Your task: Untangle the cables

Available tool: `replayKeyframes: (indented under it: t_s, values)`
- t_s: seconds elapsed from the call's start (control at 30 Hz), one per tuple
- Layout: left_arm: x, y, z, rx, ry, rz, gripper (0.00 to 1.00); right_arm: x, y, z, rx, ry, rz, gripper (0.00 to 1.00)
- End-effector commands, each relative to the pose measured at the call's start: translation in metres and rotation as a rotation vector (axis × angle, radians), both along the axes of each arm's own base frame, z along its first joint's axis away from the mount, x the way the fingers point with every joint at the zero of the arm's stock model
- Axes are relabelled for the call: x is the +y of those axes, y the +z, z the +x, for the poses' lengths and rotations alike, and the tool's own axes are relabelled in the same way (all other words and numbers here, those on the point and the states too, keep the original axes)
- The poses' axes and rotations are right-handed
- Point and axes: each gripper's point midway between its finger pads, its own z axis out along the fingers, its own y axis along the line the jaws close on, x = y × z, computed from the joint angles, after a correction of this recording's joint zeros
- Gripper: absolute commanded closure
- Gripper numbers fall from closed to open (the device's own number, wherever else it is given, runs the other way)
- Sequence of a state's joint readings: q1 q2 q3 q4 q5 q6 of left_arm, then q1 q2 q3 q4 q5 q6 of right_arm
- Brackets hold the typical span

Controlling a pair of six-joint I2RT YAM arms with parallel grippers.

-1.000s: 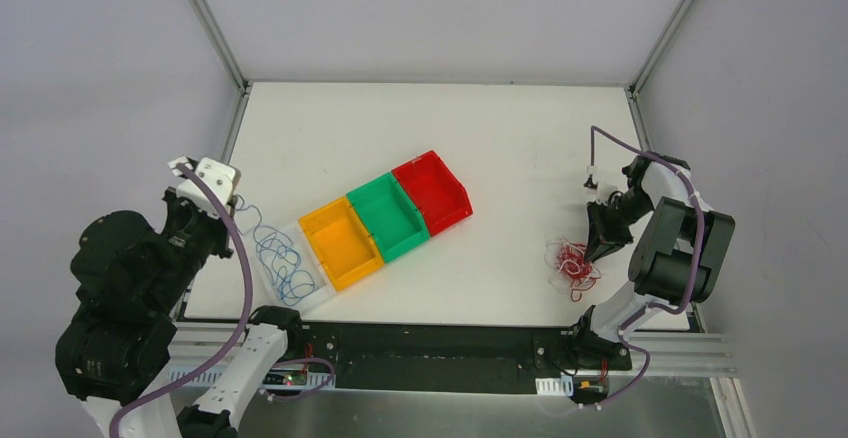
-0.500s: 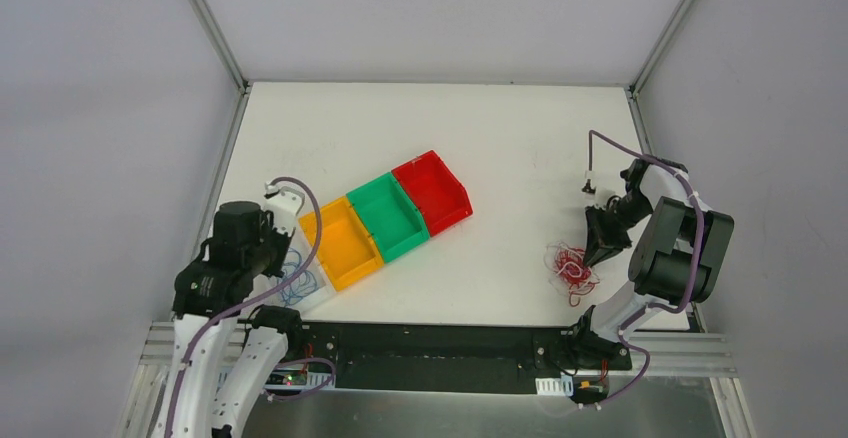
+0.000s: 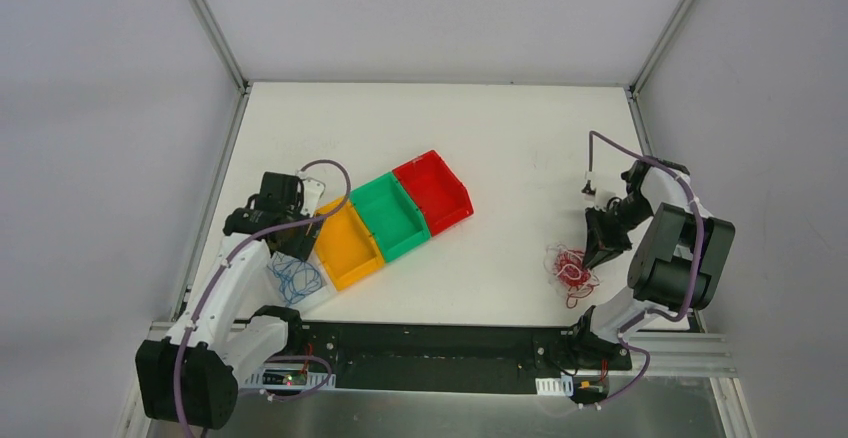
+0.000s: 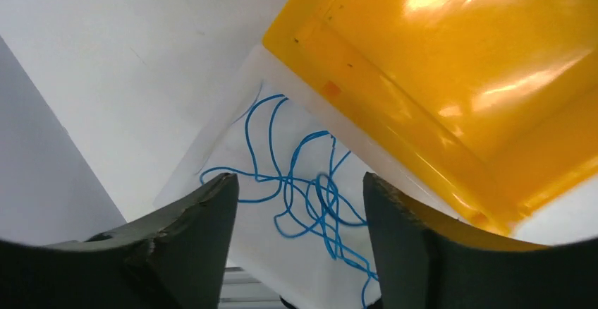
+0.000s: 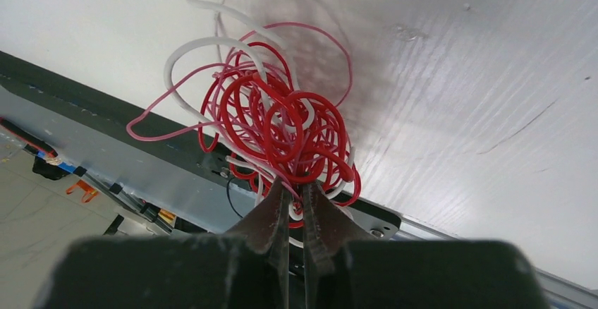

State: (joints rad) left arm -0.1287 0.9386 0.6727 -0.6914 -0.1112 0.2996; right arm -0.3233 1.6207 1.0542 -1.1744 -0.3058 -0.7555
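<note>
A tangle of bright red and white cables (image 3: 570, 268) lies at the table's right front. My right gripper (image 3: 598, 250) is shut on strands at its edge. In the right wrist view the jaws (image 5: 293, 189) pinch red and white loops of the tangle (image 5: 282, 122). A blue cable (image 3: 295, 280) lies coiled in the pale bin (image 3: 318, 298) at the left front. My left gripper (image 3: 300, 246) hangs just above it. Its fingers (image 4: 204, 210) stand apart, with the blue cable (image 4: 310, 196) loose below the gap (image 4: 300, 182).
A row of bins runs diagonally from the pale one: yellow (image 3: 345, 243), green (image 3: 390, 216), red (image 3: 432, 190). The yellow bin (image 4: 458, 76) sits close beside my left gripper. The table's front edge and black rail (image 3: 440, 343) lie just in front of the red tangle.
The left arm has swung from high at the left edge down over the pale bin, and its jaws have opened. The blue cable now lies wholly in the bin. The right gripper barely moved.
</note>
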Motion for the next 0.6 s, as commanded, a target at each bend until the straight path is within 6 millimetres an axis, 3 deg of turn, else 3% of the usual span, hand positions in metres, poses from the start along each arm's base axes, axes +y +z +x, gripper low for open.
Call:
replayKeyframes:
  t_s: [0.0,0.1,0.17,0.3,0.43,0.57]
  values:
    - [-0.035,0.083,0.016,-0.141,-0.080,-0.194,0.26,0.016,0.027,-0.005,-0.026,-0.032,0.080,0.99]
    - [-0.055,0.134,0.011,-0.235,-0.166,-0.294,0.10,0.030,0.042,0.002,-0.054,-0.073,0.152,0.99]
    - [-0.072,0.162,0.010,-0.268,-0.252,-0.363,0.04,0.036,0.051,0.006,-0.073,-0.091,0.189,1.00]
    - [-0.114,0.203,0.015,-0.263,-0.399,-0.558,0.07,0.047,0.067,0.013,-0.117,-0.099,0.251,1.00]
    - [-0.168,0.222,0.032,-0.157,-0.440,-0.811,0.14,0.064,0.089,0.011,-0.162,-0.097,0.348,1.00]
    - [-0.235,0.211,0.039,-0.067,-0.562,-0.896,0.16,0.082,0.106,0.008,-0.234,-0.088,0.420,1.00]
